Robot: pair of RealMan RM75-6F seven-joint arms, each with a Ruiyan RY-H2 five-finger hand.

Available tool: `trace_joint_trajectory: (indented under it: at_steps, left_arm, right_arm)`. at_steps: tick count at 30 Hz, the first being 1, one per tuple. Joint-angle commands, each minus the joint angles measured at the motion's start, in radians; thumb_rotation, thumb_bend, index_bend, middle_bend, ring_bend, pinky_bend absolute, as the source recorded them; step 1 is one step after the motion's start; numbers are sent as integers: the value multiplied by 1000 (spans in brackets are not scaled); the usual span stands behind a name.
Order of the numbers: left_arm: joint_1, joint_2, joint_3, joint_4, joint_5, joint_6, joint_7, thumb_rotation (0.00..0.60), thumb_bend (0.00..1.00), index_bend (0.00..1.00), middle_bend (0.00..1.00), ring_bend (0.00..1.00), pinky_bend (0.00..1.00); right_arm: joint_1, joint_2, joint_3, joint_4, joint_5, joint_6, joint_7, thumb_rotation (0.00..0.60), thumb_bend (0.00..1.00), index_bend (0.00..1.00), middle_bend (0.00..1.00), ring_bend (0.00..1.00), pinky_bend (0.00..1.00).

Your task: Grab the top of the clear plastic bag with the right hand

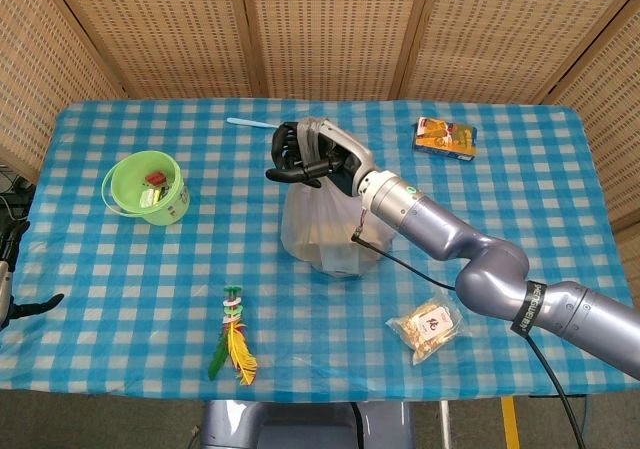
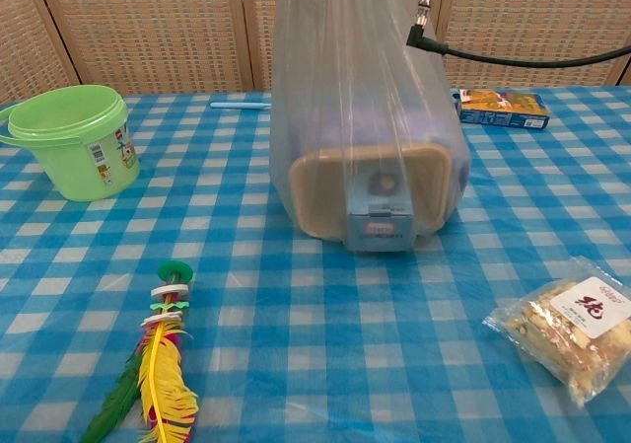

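Observation:
The clear plastic bag (image 1: 325, 227) stands mid-table with a beige lunch box (image 2: 370, 191) inside it. In the head view my right hand (image 1: 306, 154) sits at the bag's top, its dark fingers curled around the gathered plastic. The chest view shows the bag (image 2: 355, 88) drawn up tall and taut, with the hand itself out of frame above. My left hand (image 1: 8, 269) shows only partly at the far left edge of the head view, off the table, fingers apart and holding nothing.
A green bucket (image 1: 147, 188) stands at the left and a feather toy (image 1: 234, 339) lies near the front edge. A snack packet (image 1: 428, 327) lies front right, an orange box (image 1: 445, 137) back right, and a blue toothbrush (image 1: 260, 123) behind the bag. The arm's black cable (image 2: 513, 60) hangs above the table.

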Motion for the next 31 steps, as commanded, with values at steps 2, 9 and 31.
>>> trace_joint_trajectory:
  at_steps: [2, 9, 31]
  left_arm:
    - [0, 0, 2, -1, 3, 2, -1, 600, 0, 0, 0, 0, 0]
    - [1, 0, 4, -4, 7, 6, -2, 600, 0, 0, 0, 0, 0]
    - [5, 22, 10, -4, 18, -5, -58, 600, 0, 0, 0, 0, 0]
  right_arm:
    - [10, 13, -30, 6, 60, 36, -64, 600, 18, 988, 919, 942, 1000]
    - [34, 45, -90, -15, 180, 107, -174, 600, 548, 1000, 948, 974, 1000]
    - [213, 232, -117, -124, 594, 252, -448, 600, 754, 1000, 924, 972, 1000]
